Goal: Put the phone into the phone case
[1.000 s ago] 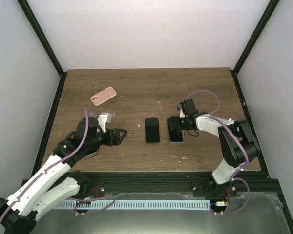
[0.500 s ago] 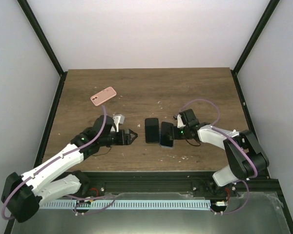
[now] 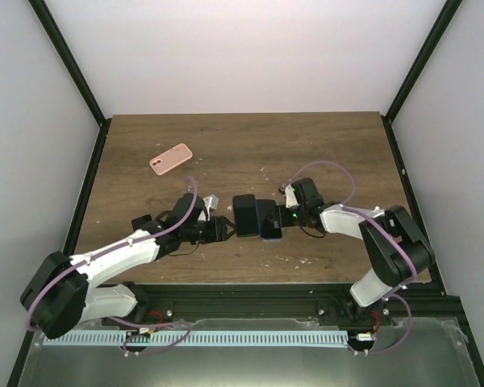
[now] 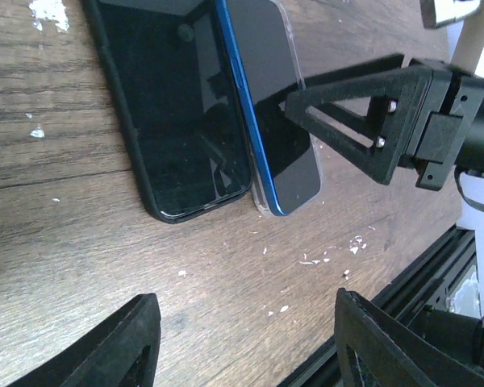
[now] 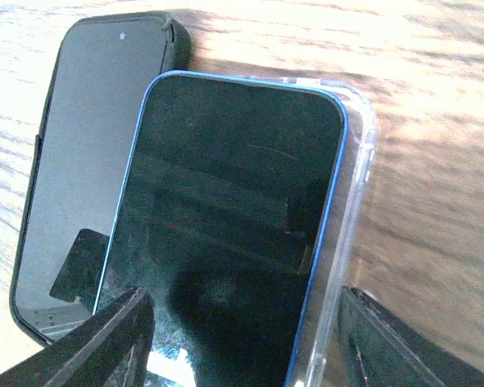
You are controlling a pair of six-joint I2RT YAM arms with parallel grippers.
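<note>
As viewed from above, flat on the wooden table, near its middle: blue phone, screen up, set askew over the clear phone case, a strip of the case's rim exposed along one long side; not seated in it. Touching the phone's other long side: black handset, likewise screen up. Straddling the blue phone's near end in the right wrist view: right gripper, fingers spread about as wide as phone and case together; contact of the pads with either edge not resolvable, hence impossible to say whether gripping or merely bracketing. Well above bare wood, just short of the black handset's end and pointed toward it: left gripper, jaws standing well apart, nothing between them. Across the two handsets, in the left wrist view: one triangular finger of the right gripper above the blue phone. Well apart, toward the table's far left: pink case, flat, lying at an angle.
</note>
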